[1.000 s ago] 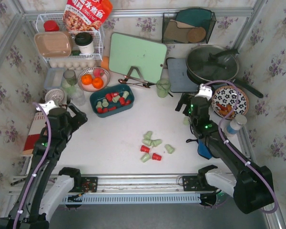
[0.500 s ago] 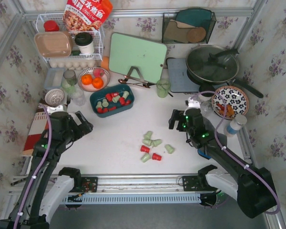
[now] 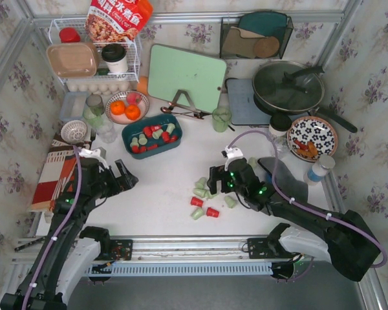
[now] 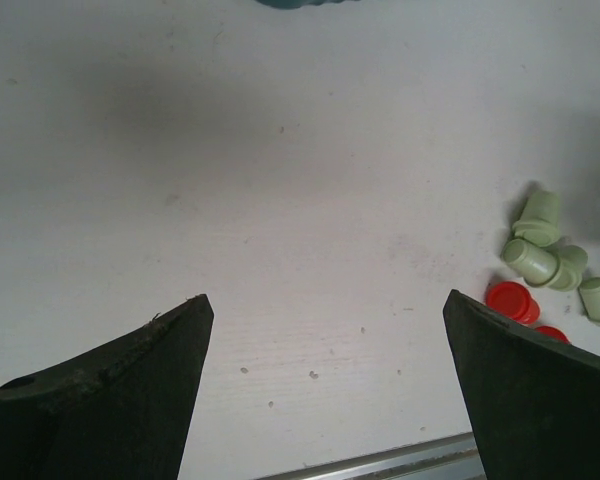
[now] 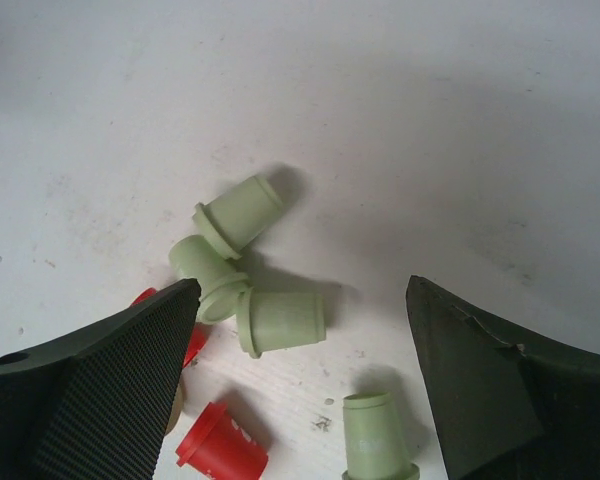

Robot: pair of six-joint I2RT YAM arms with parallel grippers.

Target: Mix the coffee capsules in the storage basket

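Observation:
The dark teal storage basket stands left of the table's middle and holds several red and mint green coffee capsules. Several more capsules lie loose on the white table, nearer the front. My right gripper is open and hovers low over this loose cluster. In the right wrist view its gap sits just above a lying green capsule, with a red capsule nearer. My left gripper is open and empty over bare table. The loose capsules show at the right of its view.
A green cutting board, a bowl of oranges and a white wire rack stand behind the basket. A lidded pan, a patterned plate and a glass are at the right. A metal rail edges the front.
My right arm swung left and nearer, from beside the patterned plate to over the loose capsules. My left gripper moved right and nearer. No capsule has moved.

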